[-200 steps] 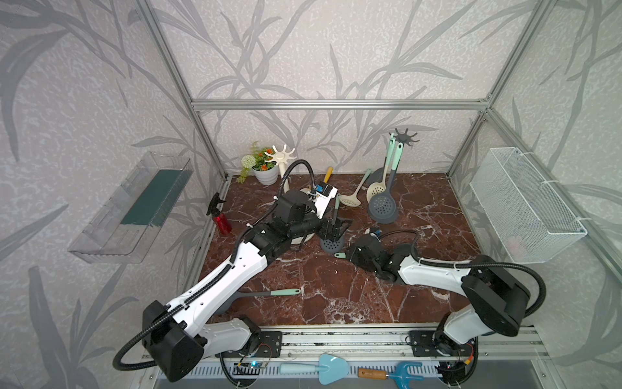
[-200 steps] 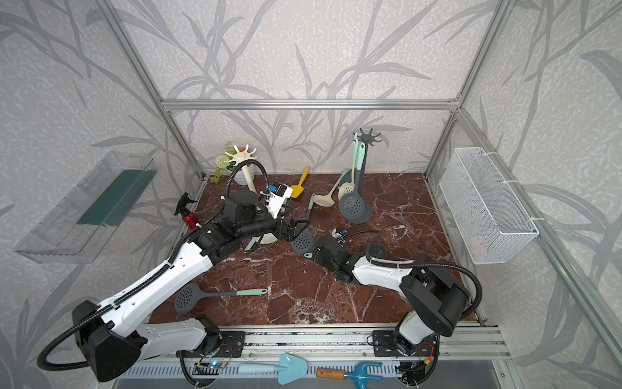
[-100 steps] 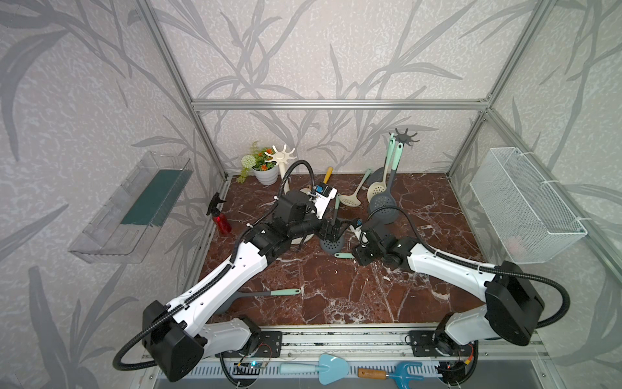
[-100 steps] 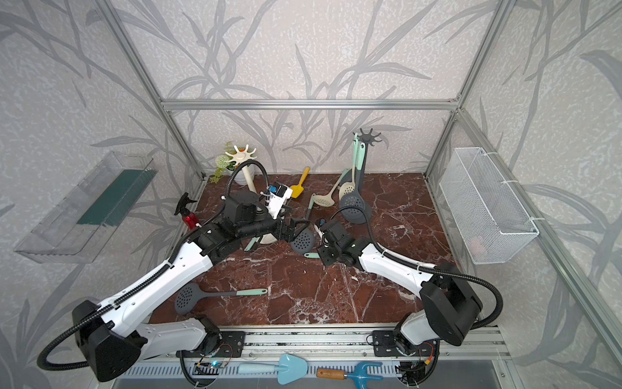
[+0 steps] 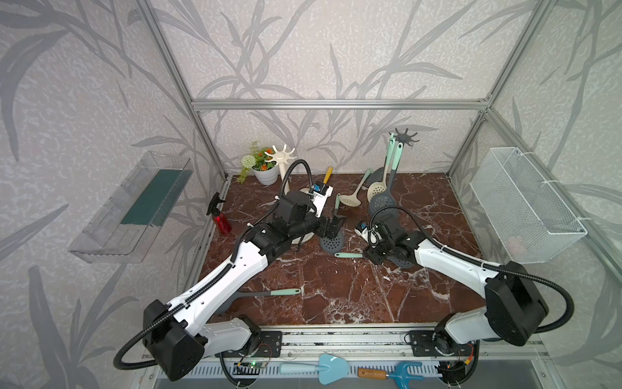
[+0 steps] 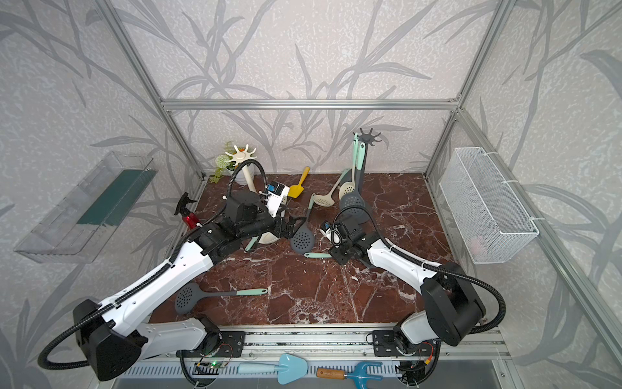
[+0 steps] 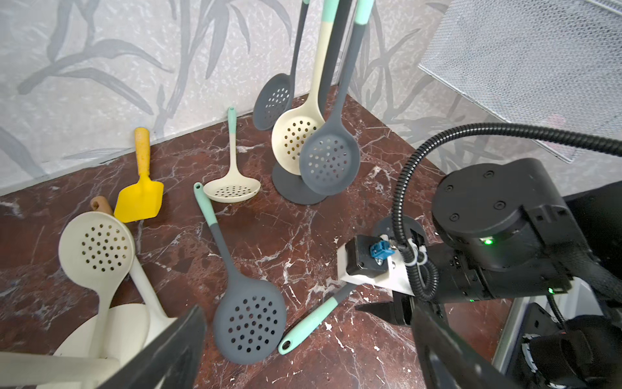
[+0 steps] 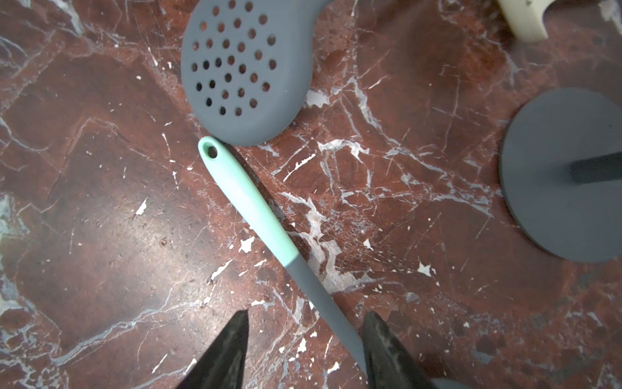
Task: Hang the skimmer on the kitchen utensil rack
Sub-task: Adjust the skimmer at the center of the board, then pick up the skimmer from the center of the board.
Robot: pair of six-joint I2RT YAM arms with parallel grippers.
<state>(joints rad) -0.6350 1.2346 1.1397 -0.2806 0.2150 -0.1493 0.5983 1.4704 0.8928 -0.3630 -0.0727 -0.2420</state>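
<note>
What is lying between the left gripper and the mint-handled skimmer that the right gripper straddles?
The perforated head of another grey skimmer, flat on the marble, close beside the mint handle's end. The left wrist view shows it.

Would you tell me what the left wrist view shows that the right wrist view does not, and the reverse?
Only the left wrist view shows the yellow spatula, the hanging skimmers on the dark rack, the wire basket and the right arm's wrist. Only the right wrist view shows the right gripper open, its fingers either side of a skimmer's grey shaft. Both show that skimmer's mint handle, the grey skimmer head beside its tip, and the rack's round base.
</note>
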